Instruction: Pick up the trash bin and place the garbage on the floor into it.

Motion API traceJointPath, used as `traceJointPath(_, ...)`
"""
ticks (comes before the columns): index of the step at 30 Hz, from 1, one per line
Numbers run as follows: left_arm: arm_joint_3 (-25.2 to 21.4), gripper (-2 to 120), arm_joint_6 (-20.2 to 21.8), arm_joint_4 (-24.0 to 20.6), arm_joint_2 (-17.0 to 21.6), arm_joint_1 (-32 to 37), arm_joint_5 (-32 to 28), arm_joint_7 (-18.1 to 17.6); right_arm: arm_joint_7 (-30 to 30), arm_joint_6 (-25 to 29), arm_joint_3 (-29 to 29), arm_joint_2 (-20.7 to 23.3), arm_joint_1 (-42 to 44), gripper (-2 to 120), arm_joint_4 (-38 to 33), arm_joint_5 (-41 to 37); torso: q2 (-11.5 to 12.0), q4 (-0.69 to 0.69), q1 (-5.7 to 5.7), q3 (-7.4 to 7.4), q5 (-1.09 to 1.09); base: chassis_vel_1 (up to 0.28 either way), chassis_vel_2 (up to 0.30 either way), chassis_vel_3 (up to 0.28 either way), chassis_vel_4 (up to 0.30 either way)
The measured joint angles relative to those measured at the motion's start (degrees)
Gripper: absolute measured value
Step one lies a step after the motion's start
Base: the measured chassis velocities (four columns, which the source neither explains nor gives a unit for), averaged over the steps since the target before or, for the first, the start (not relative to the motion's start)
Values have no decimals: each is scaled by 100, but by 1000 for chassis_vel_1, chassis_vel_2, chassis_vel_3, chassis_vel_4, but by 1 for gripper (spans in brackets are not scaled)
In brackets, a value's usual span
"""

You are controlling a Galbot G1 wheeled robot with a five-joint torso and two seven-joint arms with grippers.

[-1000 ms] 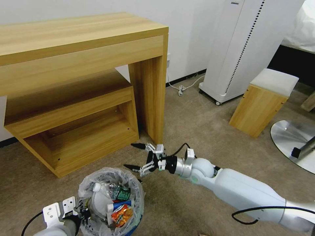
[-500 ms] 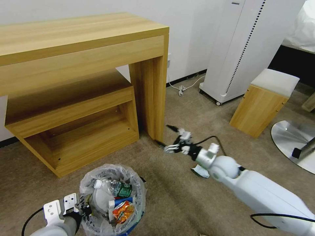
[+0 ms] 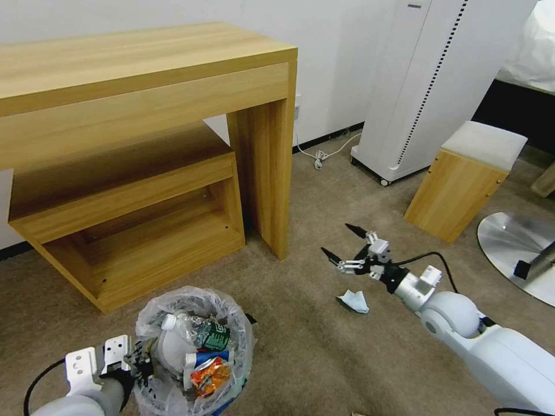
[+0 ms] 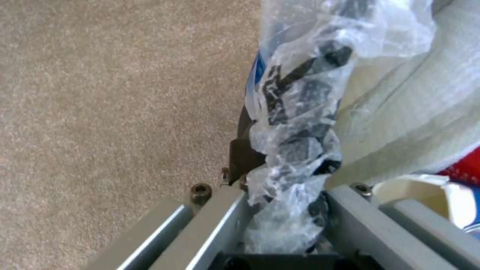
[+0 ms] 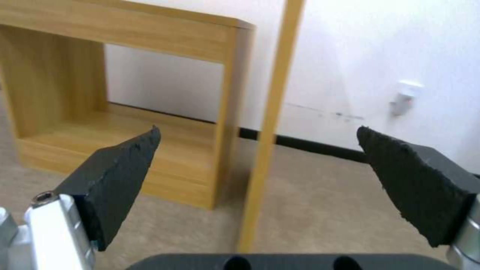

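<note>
Down at the near left, the left end effector (image 3: 136, 364) still pinches the bag-lined rim of the small round blue trash bin (image 3: 231, 398), full of wrappers. Farther right, the right end effector (image 3: 345, 247), spread wide, has moved right, above a crumpled white tissue (image 3: 354, 300) on the beige carpet floor (image 3: 324, 358).

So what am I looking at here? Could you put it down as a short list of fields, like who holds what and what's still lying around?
left gripper: shut on the rim and bag of the trash bin
bin contents: a clear bottle, wrappers
right gripper: fingers open, empty, over the floor
garbage on floor: one white tissue, just beneath and nearer than the right gripper
nearby: wooden desk, wooden stool, white appliance
</note>
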State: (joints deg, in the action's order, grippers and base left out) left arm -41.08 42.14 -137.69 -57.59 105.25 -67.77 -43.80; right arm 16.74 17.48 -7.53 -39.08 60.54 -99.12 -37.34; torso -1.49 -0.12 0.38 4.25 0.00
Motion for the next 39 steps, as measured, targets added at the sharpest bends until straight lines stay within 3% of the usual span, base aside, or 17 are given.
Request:
traceJointPath(5,-20,0,0,-11,106,-19,-90,-34,-318,-180,-594,-3,441,100,-93,164,0,0,0,0,0,0,0,0,0)
traceJointPath(9,8,0,0,-10,213,-43,-83,25,-642,-247,-1367,-268,1227,100,-212,354,0,0,0,0,2,0,0,0,0)
traceJointPath(21,241,0,0,64,452,-335,-18,157,-694,-188,-2900,-982,2635,100,-422,681,0,0,0,0,0,0,0,0,0)
traceJointPath(39,350,0,-33,79,589,-404,90,389,-689,-73,-3444,-1741,3173,100,-485,1116,0,0,0,0,1,0,0,0,0)
